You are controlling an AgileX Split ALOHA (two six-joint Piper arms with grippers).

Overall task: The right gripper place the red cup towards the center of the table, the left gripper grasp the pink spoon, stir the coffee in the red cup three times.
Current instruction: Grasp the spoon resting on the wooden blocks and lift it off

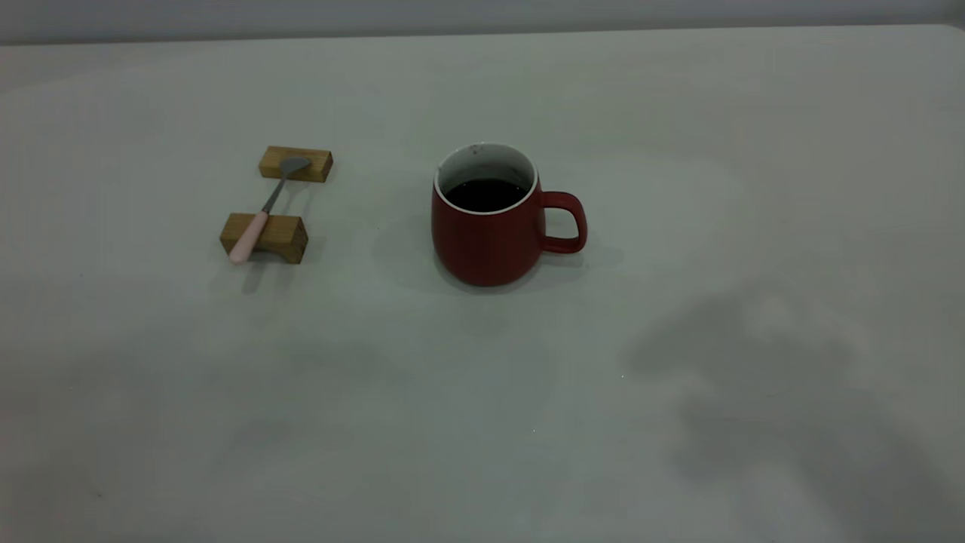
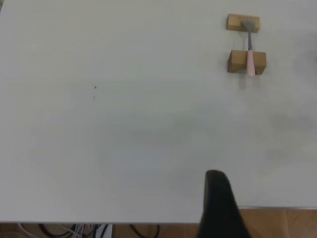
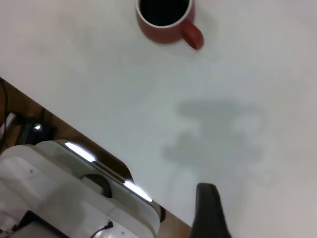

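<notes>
The red cup (image 1: pixel 490 234) stands upright near the middle of the table (image 1: pixel 678 151), with its handle to the right and dark coffee (image 1: pixel 485 194) inside. The right wrist view shows the cup (image 3: pixel 166 22) far off. The pink spoon (image 1: pixel 260 215) lies across two wooden blocks at the left, and shows small in the left wrist view (image 2: pixel 249 52). Neither arm appears in the exterior view. Only a black tip of my left gripper (image 2: pixel 218 206) shows, over the table's near edge and far from the spoon. A black tip of my right gripper (image 3: pixel 210 213) hangs near the table edge, far from the cup.
Two tan wooden blocks (image 1: pixel 295 164) (image 1: pixel 265 237) carry the spoon. A soft shadow (image 1: pixel 754 377) falls on the front right of the table. Beside the table edge stands a white housing (image 3: pixel 64 193). Cables (image 2: pixel 74 230) lie below the edge.
</notes>
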